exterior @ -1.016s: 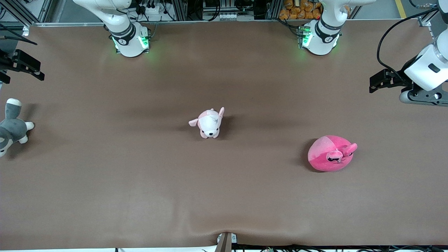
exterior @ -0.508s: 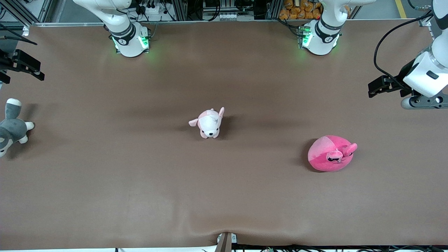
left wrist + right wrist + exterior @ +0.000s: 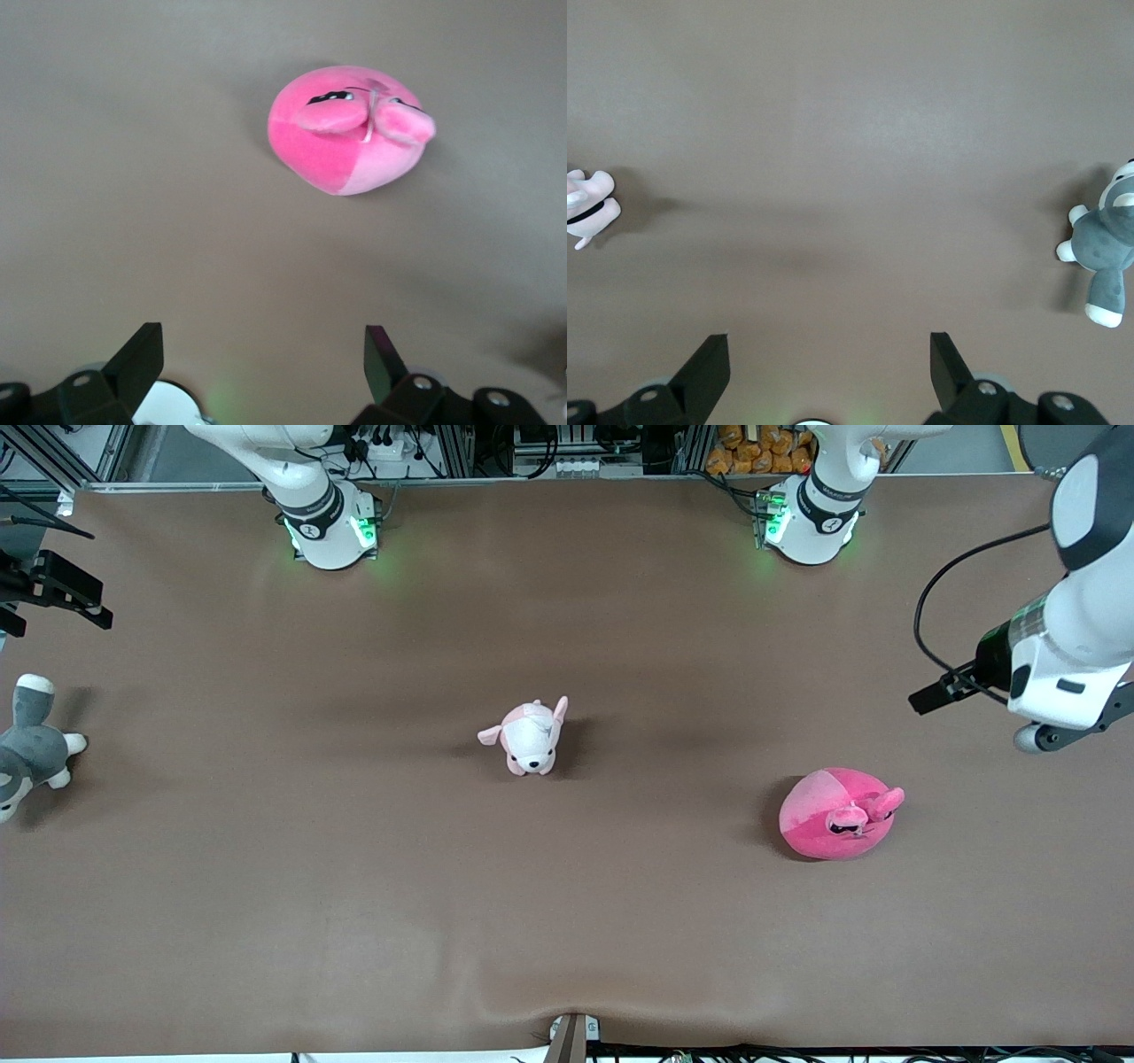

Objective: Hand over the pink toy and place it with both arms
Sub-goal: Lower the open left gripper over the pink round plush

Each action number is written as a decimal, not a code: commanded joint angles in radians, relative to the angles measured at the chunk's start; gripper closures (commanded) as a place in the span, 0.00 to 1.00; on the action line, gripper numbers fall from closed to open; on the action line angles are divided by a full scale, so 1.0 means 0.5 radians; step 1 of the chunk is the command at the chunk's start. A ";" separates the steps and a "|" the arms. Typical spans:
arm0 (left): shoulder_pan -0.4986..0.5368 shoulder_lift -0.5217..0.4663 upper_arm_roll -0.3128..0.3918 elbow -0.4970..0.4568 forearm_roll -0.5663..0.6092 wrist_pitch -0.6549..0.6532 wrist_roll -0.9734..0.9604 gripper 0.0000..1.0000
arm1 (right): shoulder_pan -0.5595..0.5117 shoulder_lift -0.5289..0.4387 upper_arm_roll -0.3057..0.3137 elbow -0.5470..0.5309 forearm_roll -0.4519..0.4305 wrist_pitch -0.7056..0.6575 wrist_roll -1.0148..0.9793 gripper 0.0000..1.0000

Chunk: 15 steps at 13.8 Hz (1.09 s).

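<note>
Three plush toys lay on the surface [image 3: 266,921]; the pink toy [image 3: 836,814] sat toward the left arm's end, untouched, nearer the front camera than the puppy [image 3: 530,737] at mid-surface; the grey plush [image 3: 31,748] lay at the right arm's end. The left tool [image 3: 262,359], fingers spread and empty, hung over the surface near the toy; the reach looked in hand. Next it should lower astride the toy and pinch. The right tool [image 3: 829,359] waited, spread, over its own end.

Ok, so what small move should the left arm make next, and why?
Probably bring the left end effector over the pink toy and lower it. Its fingers are open and empty, and the toy sits untouched on the table. The right end effector waits, open.
</note>
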 commanded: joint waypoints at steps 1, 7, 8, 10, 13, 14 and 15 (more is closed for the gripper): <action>0.020 -0.019 -0.004 -0.158 -0.018 0.152 -0.211 0.00 | -0.015 0.014 0.003 0.029 0.022 -0.023 -0.007 0.00; 0.122 0.030 -0.004 -0.404 -0.116 0.590 -0.566 0.00 | -0.015 0.014 0.003 0.029 0.022 -0.023 -0.007 0.00; 0.125 0.066 -0.004 -0.407 -0.129 0.643 -0.680 0.00 | -0.015 0.014 0.003 0.026 0.022 -0.023 -0.007 0.00; 0.149 0.125 -0.004 -0.407 -0.171 0.735 -0.876 0.00 | -0.015 0.014 0.003 0.026 0.022 -0.023 -0.007 0.00; 0.158 0.220 -0.004 -0.407 -0.236 0.882 -1.259 0.00 | -0.015 0.014 0.003 0.026 0.022 -0.023 -0.007 0.00; 0.165 0.251 -0.004 -0.407 -0.239 0.928 -1.385 0.00 | -0.015 0.014 0.003 0.026 0.022 -0.023 -0.007 0.00; 0.171 0.284 -0.004 -0.404 -0.239 0.968 -1.505 0.00 | -0.015 0.014 0.003 0.026 0.022 -0.023 -0.007 0.00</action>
